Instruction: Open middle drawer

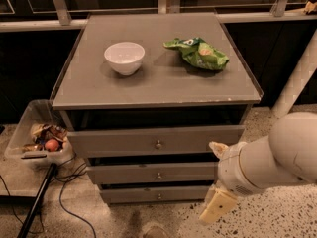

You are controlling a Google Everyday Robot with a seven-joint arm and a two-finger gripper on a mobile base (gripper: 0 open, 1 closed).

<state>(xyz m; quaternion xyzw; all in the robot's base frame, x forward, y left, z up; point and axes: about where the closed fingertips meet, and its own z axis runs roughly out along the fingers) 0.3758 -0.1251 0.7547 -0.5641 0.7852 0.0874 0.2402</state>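
"Three-drawer cabinet [119, 143]: where is the middle drawer [148, 173]?"
"Centre row, below the tabletop [163, 86]."
"And the gripper [217, 179]?"
"Low right, just beside that drawer's right end, jaws spread wide, holding nothing."

A grey three-drawer cabinet [153, 88] carries a white round bowl [124, 57] on the left of its top and a crumpled green snack bag [198, 52] on the right. The middle drawer [124, 173] – low grey front, small round metal knob [159, 175] – sits between the taller top drawer [119, 142] and the lowest drawer [129, 195]. The gripper [208, 182] – cream fingers [218, 208] spread apart – hangs near the drawers' right end, not touching the knob. A clear plastic bin [29, 118] stands on the floor at left.
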